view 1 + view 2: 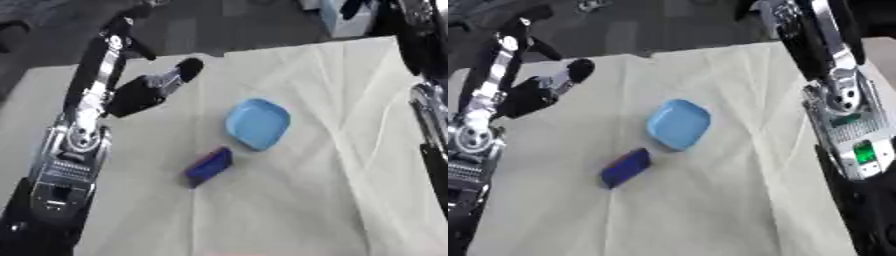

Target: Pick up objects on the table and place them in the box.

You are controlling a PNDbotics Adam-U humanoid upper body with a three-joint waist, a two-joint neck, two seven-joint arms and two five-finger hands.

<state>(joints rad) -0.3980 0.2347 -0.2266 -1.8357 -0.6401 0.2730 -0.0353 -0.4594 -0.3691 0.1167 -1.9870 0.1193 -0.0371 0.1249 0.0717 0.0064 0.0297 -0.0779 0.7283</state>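
Observation:
A light blue shallow square dish point(257, 123) lies near the middle of the cream cloth point(289, 200). A small dark blue block point(209, 166) lies just in front of it, to its left, and nothing touches it. My left hand point(136, 96) hangs over the cloth's back left part, well to the left of the dish, with a silver and black part point(179, 72) reaching out toward the back right. It holds nothing. Of my right arm point(842, 105) the forearm shows along the right edge; its hand is partly in view. A white box shows beyond the table's far edge, at the back right.
The cloth covers the whole table and carries several creases. Dark floor lies beyond the table's far edge point(262, 49). My left forearm point(74, 150) runs along the left side of the table.

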